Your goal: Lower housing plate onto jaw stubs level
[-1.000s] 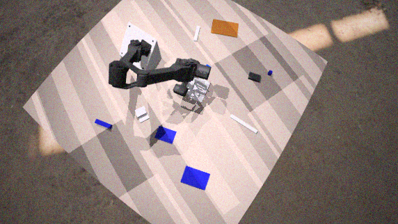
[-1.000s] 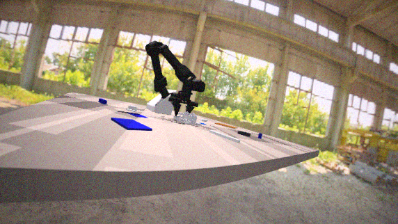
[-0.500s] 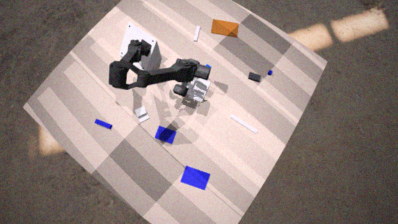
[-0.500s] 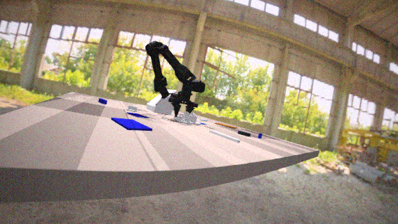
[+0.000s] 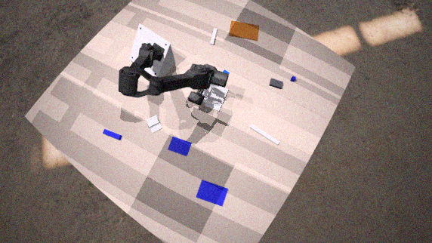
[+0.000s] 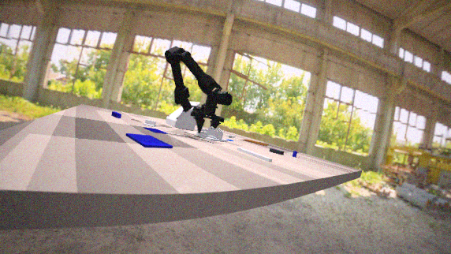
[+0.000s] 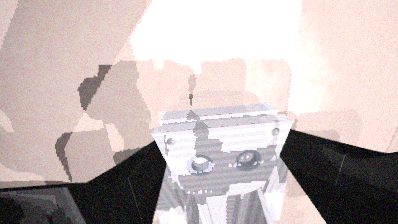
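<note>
We see a large hall with tall windows around a pale table [image 5: 257, 211] [image 6: 118, 209] patterned in stripes and blocks. On it stands one black arm [image 5: 177, 84] [image 6: 199, 75]. Past the housing plate [image 5: 217, 96] [image 6: 212, 135] [image 7: 225, 150], in the top view, we count one orange panel [image 5: 244, 31] above, and two flat blue panels [image 5: 180, 146] [image 5: 212, 192] below. Our gripper [image 5: 208, 90] [image 6: 207, 127] [image 7: 218, 136] is spread wide, gripping that plate by opposite edges, low over the table; we cannot tell whether it is seated. Two round holes mark its face. Right of it sits one small blue cube [image 5: 293, 78] [image 6: 294, 154].
</note>
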You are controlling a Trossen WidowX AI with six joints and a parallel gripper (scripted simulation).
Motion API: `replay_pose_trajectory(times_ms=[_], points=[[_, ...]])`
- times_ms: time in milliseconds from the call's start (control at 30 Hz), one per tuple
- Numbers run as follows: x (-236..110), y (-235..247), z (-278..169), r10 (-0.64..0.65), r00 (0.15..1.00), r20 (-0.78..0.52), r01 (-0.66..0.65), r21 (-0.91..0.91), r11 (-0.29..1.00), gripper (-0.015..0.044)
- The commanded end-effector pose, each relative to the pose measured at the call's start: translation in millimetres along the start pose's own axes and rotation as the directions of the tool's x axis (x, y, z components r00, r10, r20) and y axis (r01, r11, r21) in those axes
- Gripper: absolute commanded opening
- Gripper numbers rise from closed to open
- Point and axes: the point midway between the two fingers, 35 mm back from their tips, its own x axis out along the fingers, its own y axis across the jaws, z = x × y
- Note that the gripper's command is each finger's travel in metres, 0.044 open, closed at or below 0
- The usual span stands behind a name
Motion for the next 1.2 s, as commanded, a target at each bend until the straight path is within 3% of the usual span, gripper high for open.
replay_pose_trajectory(times_ms=[0,1167], points=[[2.1,-0.5,0.5,0.002,1.000,0.002,-0.002,-0.008,1.000,0.0351],[5.7,-0.5,0.6,0.002,1.000,0.002,-0.002,-0.006,1.000,0.0351]])
